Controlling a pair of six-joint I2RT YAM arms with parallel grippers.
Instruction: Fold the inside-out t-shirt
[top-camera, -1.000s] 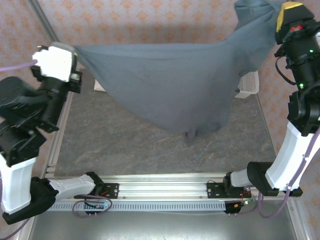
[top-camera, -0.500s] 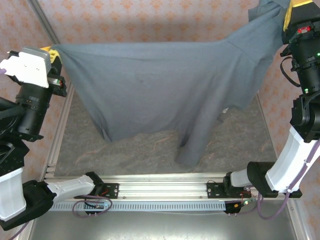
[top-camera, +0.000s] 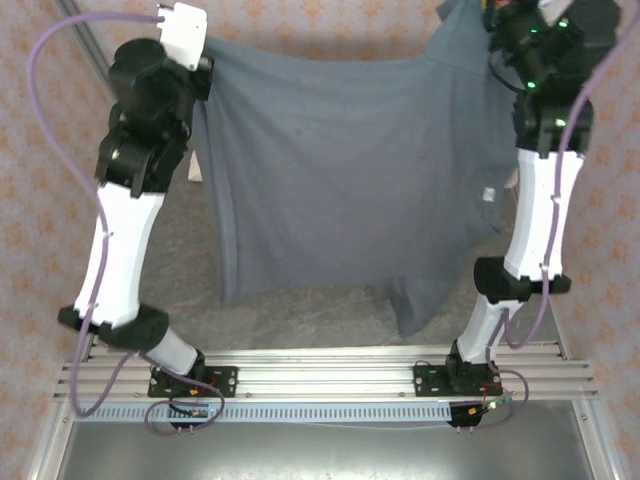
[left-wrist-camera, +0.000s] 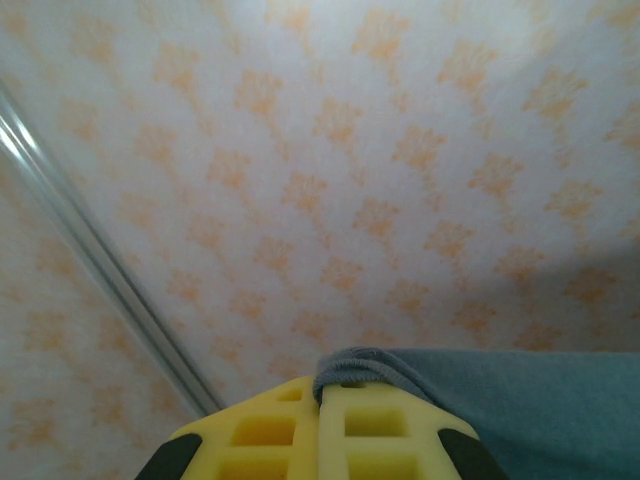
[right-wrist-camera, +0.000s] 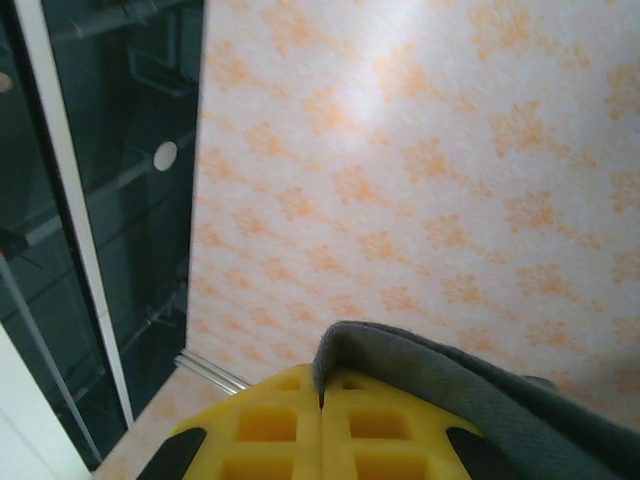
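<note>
I'm holding the dark grey t-shirt (top-camera: 340, 190) up in the air. It is stretching wide between both raised arms and hanging like a curtain over the table (top-camera: 300, 335). The left gripper (left-wrist-camera: 320, 400) is pinching a rolled edge of the fabric between its closed yellow fingers. The right gripper (right-wrist-camera: 320, 395) is clamping a thicker fold the same way. One flap (top-camera: 420, 305) is dangling lowest, near the right arm.

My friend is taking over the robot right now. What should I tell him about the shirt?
Left gripper: shut on a top edge of the t-shirt, raised high.
Right gripper: shut on the other top edge, also raised.
The t-shirt hangs spread between both arms over the table.
Done: picked up and stretched open.
Left: lay it flat, then make every fold.
</note>
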